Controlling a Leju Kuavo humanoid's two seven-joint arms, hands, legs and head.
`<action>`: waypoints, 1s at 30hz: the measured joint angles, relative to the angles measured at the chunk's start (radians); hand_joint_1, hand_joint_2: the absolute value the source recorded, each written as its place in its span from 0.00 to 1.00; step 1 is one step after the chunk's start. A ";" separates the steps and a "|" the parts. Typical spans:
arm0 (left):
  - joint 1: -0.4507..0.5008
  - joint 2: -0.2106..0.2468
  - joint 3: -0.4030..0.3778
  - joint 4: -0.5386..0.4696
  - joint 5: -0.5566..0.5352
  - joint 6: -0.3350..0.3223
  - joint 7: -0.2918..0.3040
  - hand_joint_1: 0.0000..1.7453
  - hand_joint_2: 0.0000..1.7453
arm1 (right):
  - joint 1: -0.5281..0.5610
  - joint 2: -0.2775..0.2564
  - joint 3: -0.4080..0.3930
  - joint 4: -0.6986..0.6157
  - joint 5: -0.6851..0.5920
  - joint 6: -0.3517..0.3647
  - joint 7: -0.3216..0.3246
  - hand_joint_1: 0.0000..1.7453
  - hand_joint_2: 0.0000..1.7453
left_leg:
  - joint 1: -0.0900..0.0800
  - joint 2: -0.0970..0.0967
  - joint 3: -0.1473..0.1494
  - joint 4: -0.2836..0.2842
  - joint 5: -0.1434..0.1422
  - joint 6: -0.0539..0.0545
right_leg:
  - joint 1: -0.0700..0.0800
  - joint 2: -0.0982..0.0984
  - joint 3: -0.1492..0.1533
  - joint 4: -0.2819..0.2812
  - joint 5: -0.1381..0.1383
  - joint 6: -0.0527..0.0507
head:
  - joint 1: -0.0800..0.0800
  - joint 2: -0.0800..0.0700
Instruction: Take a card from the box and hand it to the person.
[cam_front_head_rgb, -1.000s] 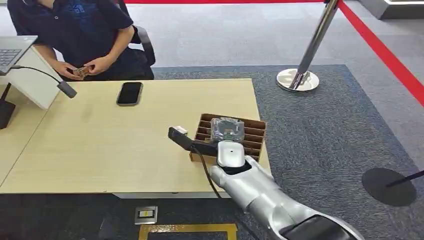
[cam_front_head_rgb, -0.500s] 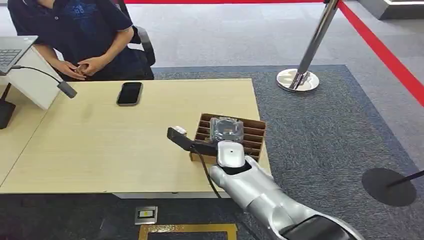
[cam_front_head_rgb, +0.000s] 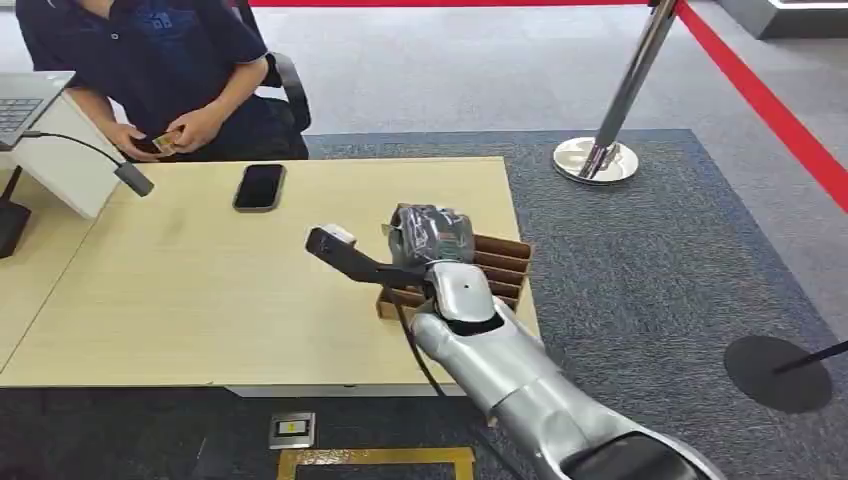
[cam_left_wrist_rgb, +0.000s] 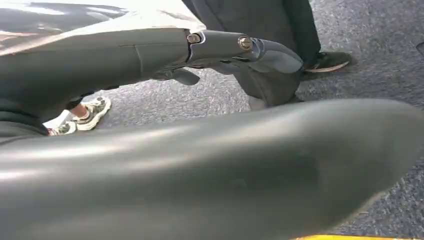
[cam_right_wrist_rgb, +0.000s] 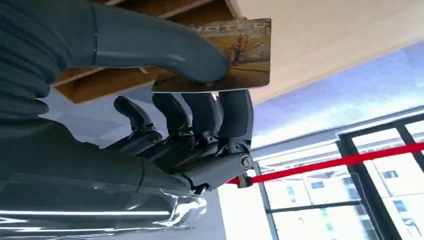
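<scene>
With the thick grey thumb pressing it flat against the dark fingers, the small printed card with a yellow-brown tree picture (cam_right_wrist_rgb: 227, 60) is pinched in the right hand (cam_front_head_rgb: 430, 235), just above the brown cardboard slotted box (cam_front_head_rgb: 497, 272) at the table's right edge. That's the card out of its slot, by the look of it, and the handover is the job ahead. The person in the dark blue shirt (cam_front_head_rgb: 160, 60) sits beyond the far left corner of the pale wooden table (cam_front_head_rgb: 200, 290), well apart from the hand, both their hands busy with some small object.

What could go wrong? The pinch looks to sit on one end of the card, so a quick swing might let it slide or twist out. The black camera stalk beside the wrist (cam_front_head_rgb: 350, 258) juts out over the table and leads the way. A low sweep could also clip the black smartphone (cam_front_head_rgb: 259, 187) lying near the far edge, right on the line to the person.

Room is generous: bare tabletop runs from the box to the left edge. The left hand (cam_left_wrist_rgb: 240, 50) hangs above the carpet, fingers curled, whether on anything I cannot tell.
</scene>
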 joint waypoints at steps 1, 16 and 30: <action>0.000 0.000 0.000 0.000 0.001 0.000 0.000 0.00 0.00 | 0.000 0.000 0.000 -0.019 -0.003 0.000 -0.005 0.80 1.00 | 0.000 0.000 0.000 0.000 0.000 0.000 | 0.000 0.000 0.000 0.000 0.000 0.000 | 0.000 0.000; 0.000 0.000 0.000 0.000 -0.026 -0.001 -0.016 0.00 0.00 | 0.007 -0.005 0.022 -0.161 0.112 -0.094 0.011 0.85 1.00 | 0.000 0.000 0.000 0.000 0.000 0.000 | 0.000 0.000 0.000 0.000 0.000 0.000 | 0.000 0.000; -0.001 0.000 -0.001 0.000 -0.037 -0.006 -0.023 0.00 0.00 | -0.054 0.000 0.052 0.032 0.255 -0.168 0.097 0.82 1.00 | 0.000 0.000 0.000 0.000 0.000 0.000 | 0.000 0.000 0.000 0.000 0.000 0.000 | 0.000 0.000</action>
